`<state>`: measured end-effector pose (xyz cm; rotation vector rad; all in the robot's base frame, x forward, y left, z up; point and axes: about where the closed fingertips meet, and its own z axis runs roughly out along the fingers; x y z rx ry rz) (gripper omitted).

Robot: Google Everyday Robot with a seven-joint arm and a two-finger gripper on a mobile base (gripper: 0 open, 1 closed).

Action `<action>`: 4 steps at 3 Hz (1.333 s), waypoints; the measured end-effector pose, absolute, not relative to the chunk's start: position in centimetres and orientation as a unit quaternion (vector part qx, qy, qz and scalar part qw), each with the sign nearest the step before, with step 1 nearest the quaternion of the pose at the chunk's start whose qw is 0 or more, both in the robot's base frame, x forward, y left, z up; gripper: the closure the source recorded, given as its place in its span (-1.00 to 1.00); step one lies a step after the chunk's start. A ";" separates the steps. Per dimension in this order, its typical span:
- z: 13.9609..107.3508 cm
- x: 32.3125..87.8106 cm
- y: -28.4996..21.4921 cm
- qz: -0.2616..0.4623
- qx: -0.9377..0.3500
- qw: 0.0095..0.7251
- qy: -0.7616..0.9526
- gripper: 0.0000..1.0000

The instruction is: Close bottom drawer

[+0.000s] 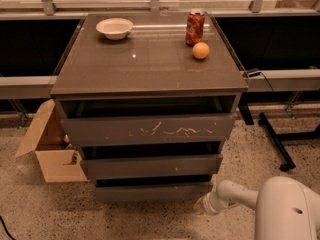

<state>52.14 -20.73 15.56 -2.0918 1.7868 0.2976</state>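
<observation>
White arm (241,194) stretched out from lower-right corner — tool (202,204) at its tip, held low.

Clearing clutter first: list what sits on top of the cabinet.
A white bowl, a red can and an orange. The spot behind the can is hidden. The gripper is low by the bottom drawer's right end.
</observation>
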 end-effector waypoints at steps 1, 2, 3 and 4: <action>15.6 53.5 -21.3 0.101 -0.737 0.196 0.639 -0.23; 15.1 54.7 -22.0 0.104 -0.730 0.200 0.645 -0.70; 15.6 55.1 -23.4 0.098 -0.724 0.206 0.652 -1.00; 16.8 53.3 -24.9 0.097 -0.717 0.212 0.657 -1.00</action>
